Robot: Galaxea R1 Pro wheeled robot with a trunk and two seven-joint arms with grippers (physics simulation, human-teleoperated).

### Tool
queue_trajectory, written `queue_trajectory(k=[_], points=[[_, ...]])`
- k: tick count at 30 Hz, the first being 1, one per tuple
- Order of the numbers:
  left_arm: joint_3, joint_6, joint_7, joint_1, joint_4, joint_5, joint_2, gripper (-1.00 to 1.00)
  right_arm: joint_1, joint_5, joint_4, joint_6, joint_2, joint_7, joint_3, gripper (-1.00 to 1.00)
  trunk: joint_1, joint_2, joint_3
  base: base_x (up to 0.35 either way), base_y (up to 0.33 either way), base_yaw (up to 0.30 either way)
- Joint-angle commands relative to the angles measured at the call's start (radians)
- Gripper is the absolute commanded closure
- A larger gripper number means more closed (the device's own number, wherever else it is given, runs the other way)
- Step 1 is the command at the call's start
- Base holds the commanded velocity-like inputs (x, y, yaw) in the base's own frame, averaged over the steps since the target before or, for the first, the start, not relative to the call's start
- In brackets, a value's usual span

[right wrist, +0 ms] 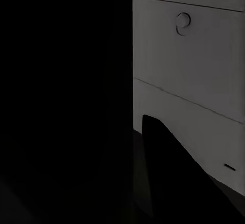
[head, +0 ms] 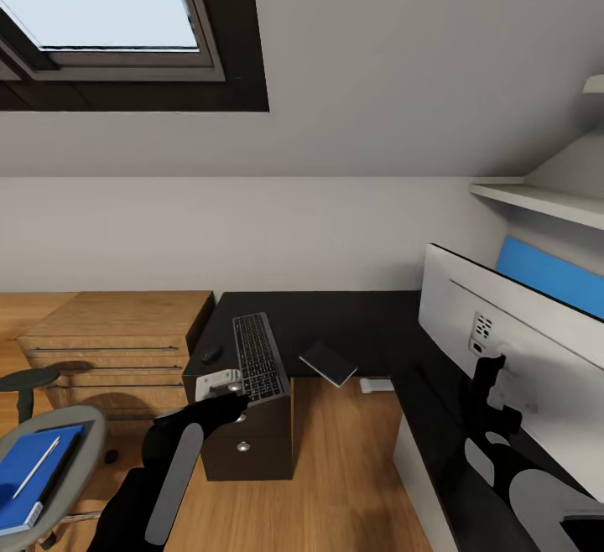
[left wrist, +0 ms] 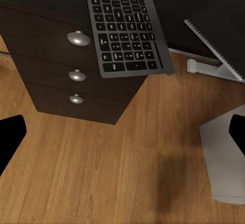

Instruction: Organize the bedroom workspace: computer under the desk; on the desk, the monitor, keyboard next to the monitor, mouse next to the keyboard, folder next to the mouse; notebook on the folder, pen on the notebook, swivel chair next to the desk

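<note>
Attic bedroom w/ a sloped white ceiling, a dark-framed skylight (head: 109, 7) up top and light wood floor (head: 335, 468). The black L-shaped desk (head: 352, 321) is the landmark here: the keyboard (head: 258, 356) lies on its left end, front edge hanging out past the drawer unit (head: 252, 443) w/ the round silver knobs, and a small dark mouse (head: 210, 355) sits just beside the keyboard on the side away from the monitor. A thin dark notebook (head: 329, 363) sticks out over the desk's inner edge, partly off it. The monitor (head: 520, 359) stands on the desk's right wing, pale back facing the cam. Left of the desk there's a wooden chest (head: 117, 342), and in front of that the swivel chair (head: 63, 460) w/ the blue folder (head: 29, 472) on the seat and the white pen (head: 38, 466) lying on the folder. Left gripper (head: 220, 397) hangs just in front of the drawers below the keyboard, fingers spread wide apart, nothing between them. Right gripper (head: 488, 384) is up close against the monitor's back; can't tell how its jaws stand, wrist cam is mostly dark.
</note>
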Motion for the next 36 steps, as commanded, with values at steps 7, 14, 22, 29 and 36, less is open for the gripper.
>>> queue_trajectory(k=[7,14,22,29,36], points=[[0.000,0.003,0.010,-0.001,-0.001,0.011,0.002,-1.00,-0.001,-0.006,-0.002,-0.007,0.000,-0.004,0.006,1.00,0.000,-0.001,-0.002,-0.175,0.000,0.000],[0.001,0.003,0.009,0.000,-0.002,0.011,0.002,-1.00,-0.001,-0.006,-0.002,-0.007,0.001,-0.005,0.004,1.00,0.000,-0.001,-0.002,-0.321,0.000,0.000],[0.001,0.004,0.009,-0.001,-0.002,0.011,0.003,-1.00,-0.001,-0.006,-0.002,-0.007,0.001,-0.004,0.004,1.00,0.000,-0.001,-0.002,-0.334,0.000,0.000],[0.001,0.004,0.010,-0.001,-0.002,0.011,0.002,-1.00,-0.001,-0.006,-0.002,-0.007,0.001,-0.004,0.004,1.00,0.000,-0.001,-0.002,-0.334,0.000,0.000],[0.001,0.004,0.010,-0.001,-0.002,0.011,0.002,-1.00,-0.001,-0.006,-0.002,-0.007,0.001,-0.004,0.004,1.00,0.000,-0.001,-0.002,-0.334,0.000,0.000]])
